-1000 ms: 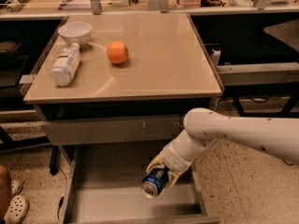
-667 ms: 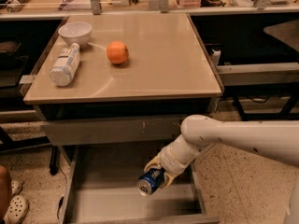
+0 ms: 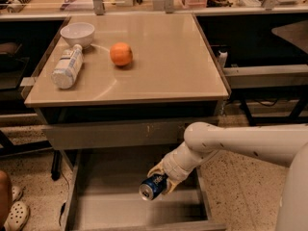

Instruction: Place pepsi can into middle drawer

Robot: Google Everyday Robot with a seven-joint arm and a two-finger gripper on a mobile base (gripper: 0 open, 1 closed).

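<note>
A: Pepsi can point(image 3: 153, 187)?
B: Tilted, above open middle drawer point(image 3: 115, 211), approx centre. Claw point(image 3: 162, 183) clamps it from 2 o'clock.
A: Table point(image 3: 163, 66)?
B: At 12 o'clock, w/ orange point(image 3: 121, 54); bottle point(image 3: 67, 67) lies at its 9, bowl point(image 3: 77, 33) at 10.

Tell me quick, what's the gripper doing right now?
Gripper: jaws closed on the can, holding it tilted over the open drawer, below the tabletop.

Beige table point(image 3: 163, 61) with three things on top.
White bowl point(image 3: 77, 32) at the far left corner, plastic bottle point(image 3: 67, 67) lying just beside it (white label), an orange point(image 3: 121, 54) nearby.
</note>
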